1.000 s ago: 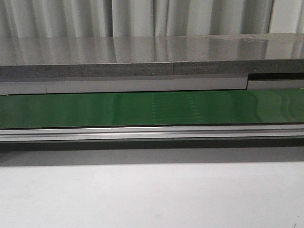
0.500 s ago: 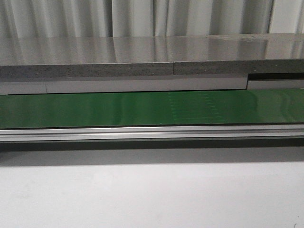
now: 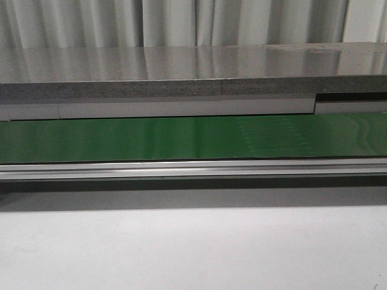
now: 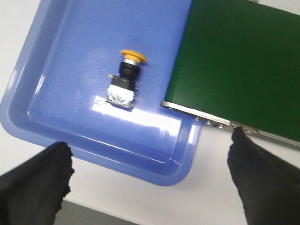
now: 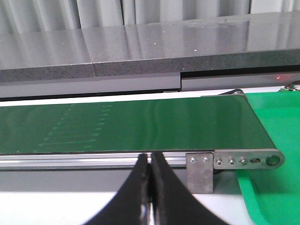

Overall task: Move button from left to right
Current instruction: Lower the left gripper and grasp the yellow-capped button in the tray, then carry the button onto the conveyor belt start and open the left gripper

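Green conveyor belt [image 4: 243, 65] borders the blue tray [image 4: 61, 61] holding the button [image 4: 125, 79].

No readable text, labels, brands, numbers or signs show in any view.

White table [image 3: 193, 248] w/ green conveyor [image 3: 181, 138], blue tray [image 4: 70, 70], green tray [image 5: 276, 187].

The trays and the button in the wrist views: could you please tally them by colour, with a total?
Blue: 1, the tray that holds the button.
Green: 1, the tray past the belt's end.
Yellow-capped: 1, the button, lying on its side.
Total: 3.
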